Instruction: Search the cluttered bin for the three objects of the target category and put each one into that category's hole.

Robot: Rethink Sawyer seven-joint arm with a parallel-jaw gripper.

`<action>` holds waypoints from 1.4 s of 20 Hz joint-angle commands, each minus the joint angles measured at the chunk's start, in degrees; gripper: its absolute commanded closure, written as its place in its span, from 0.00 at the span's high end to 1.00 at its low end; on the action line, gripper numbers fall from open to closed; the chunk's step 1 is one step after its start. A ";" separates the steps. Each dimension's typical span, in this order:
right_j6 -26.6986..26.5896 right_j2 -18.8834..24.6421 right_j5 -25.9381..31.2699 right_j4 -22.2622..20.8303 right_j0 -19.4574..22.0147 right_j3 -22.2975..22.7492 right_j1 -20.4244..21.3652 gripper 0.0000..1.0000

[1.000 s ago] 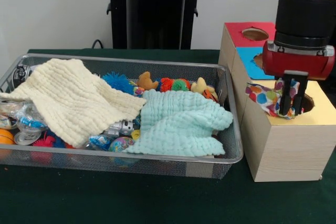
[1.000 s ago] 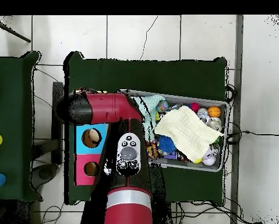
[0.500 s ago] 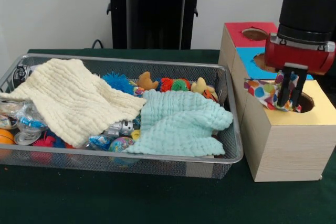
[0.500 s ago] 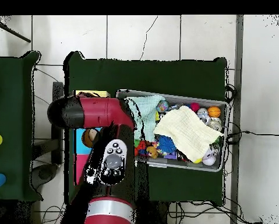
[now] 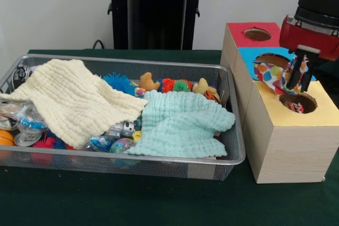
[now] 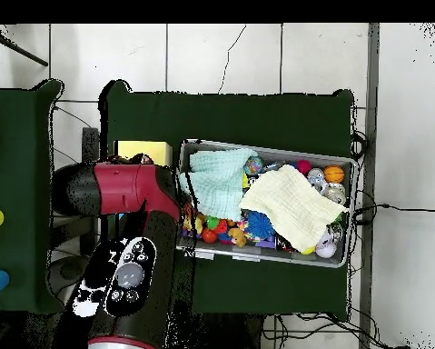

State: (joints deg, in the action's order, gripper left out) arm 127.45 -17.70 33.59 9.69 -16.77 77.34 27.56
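Red-black gripper (image 5: 299, 75) pinches multicoloured polka-dot cloth (image 5: 275, 74) above wooden three-hole box (image 5: 280, 136); cloth hangs over blue section, beside round hole in yellow top (image 5: 297, 102); centre bundle over hole; lower until fabric clears rim; then release.

The pincer (image 5: 299, 75) has lifted the spotted cloth (image 5: 273, 75) above the yellow hole (image 5: 297, 102).
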 commanded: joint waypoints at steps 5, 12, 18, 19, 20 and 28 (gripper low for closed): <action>12.41 7.27 0.03 7.04 4.76 9.56 -5.71 0.00; 10.98 8.12 -6.56 8.24 5.35 9.37 -8.59 0.00; 7.86 16.22 -11.20 12.30 9.68 13.72 -6.49 0.00; 6.41 19.19 -11.72 13.39 11.53 15.01 -5.89 0.00; 5.79 20.50 -11.87 13.79 12.43 15.42 -5.62 0.00; 3.51 23.17 -7.25 11.59 14.52 13.97 -6.10 0.00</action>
State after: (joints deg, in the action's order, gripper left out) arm 127.72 -2.94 26.45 21.13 -3.23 84.32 26.40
